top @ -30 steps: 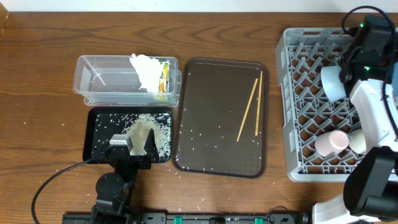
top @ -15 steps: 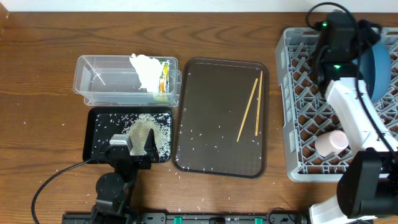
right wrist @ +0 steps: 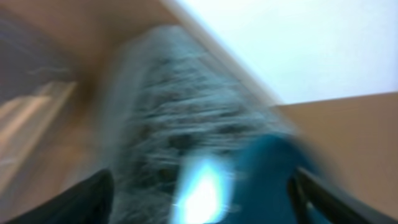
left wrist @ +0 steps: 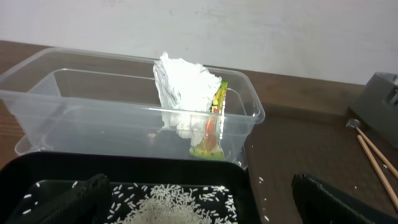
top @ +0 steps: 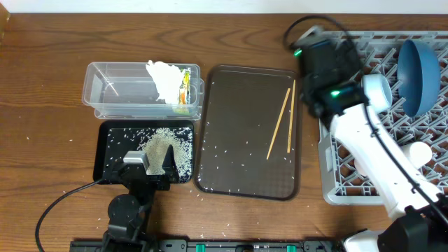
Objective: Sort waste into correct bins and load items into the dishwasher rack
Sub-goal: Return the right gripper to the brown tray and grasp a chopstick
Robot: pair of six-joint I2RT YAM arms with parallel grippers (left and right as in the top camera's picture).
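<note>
Clear plastic forms the tub [top: 112, 91] at the back left of the wooden worktop [top: 42, 140]. A crumpled white napkin [top: 165, 78] stands at its right end, with the yellow-orange wrapper [top: 185, 87] upright against it by the tub's right wall. Just in front lies the black tray [top: 110, 136], holding a heap of rice [top: 164, 145] with loose grains around it. The left fingers [left wrist: 68, 202] hang low over this tray, spread wide with nothing between them and the rice heap below the gap.

To the right, the brown tray [top: 238, 105] carries 2 chopsticks [top: 280, 123] close together near its right side, one slanted and the other nearly parallel to the tray's edge. Stray grains speckle this tray and the worktop near its front.

The grey rack [top: 341, 183] fills the right edge. The blue dish [top: 418, 66] stands on edge in the rack's back part, and a white cup [top: 420, 150] sits nearer the front. The right arm [top: 371, 140] reaches across the rack's left side, its wrist above the back left corner beside the brown tray. The right wrist view is badly smeared: the right fingers [right wrist: 81, 199] show as 2 dark shapes in the lower corners, set wide apart, with blurred lattice and the blue dish beyond.
</note>
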